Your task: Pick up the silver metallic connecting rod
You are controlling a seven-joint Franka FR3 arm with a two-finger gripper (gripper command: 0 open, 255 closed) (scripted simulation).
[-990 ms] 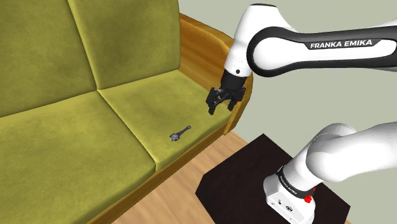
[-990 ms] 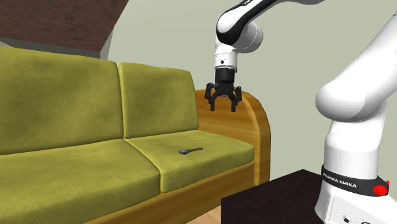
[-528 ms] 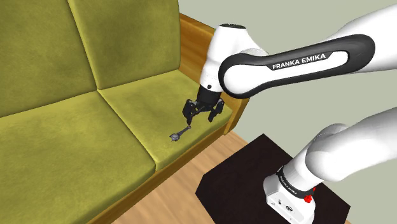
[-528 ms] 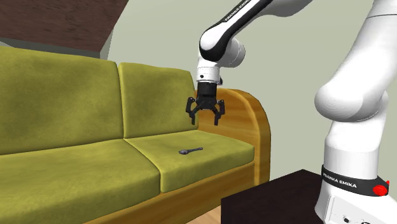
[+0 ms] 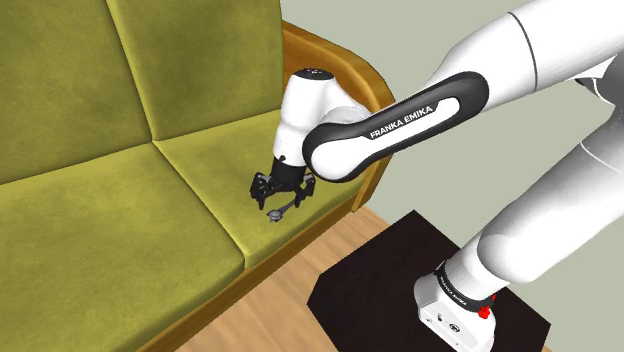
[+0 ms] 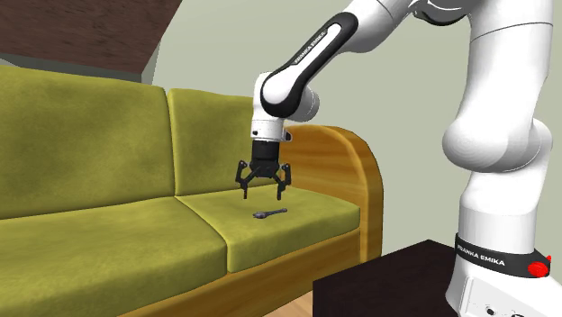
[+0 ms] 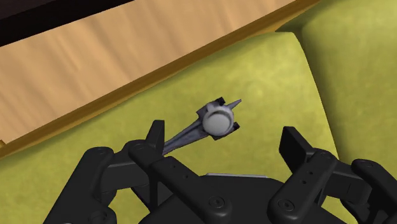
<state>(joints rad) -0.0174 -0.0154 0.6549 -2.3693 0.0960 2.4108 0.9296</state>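
Connecting rod (image 6: 270, 213), slim and grey, lies near the front of the olive sofa's (image 5: 90, 230) end cushion. The white arm (image 5: 400, 110) hangs its black gripper (image 6: 263, 192) just above, fingers spread. A clean pick likely means centring over the shank, which sits toward one finger, before descending.

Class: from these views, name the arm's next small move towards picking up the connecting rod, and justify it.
Probably lower straight down: the open jaws hang above the grey connecting rod, which lies flat and untouched on the green sofa cushion. Closing now would likely miss.
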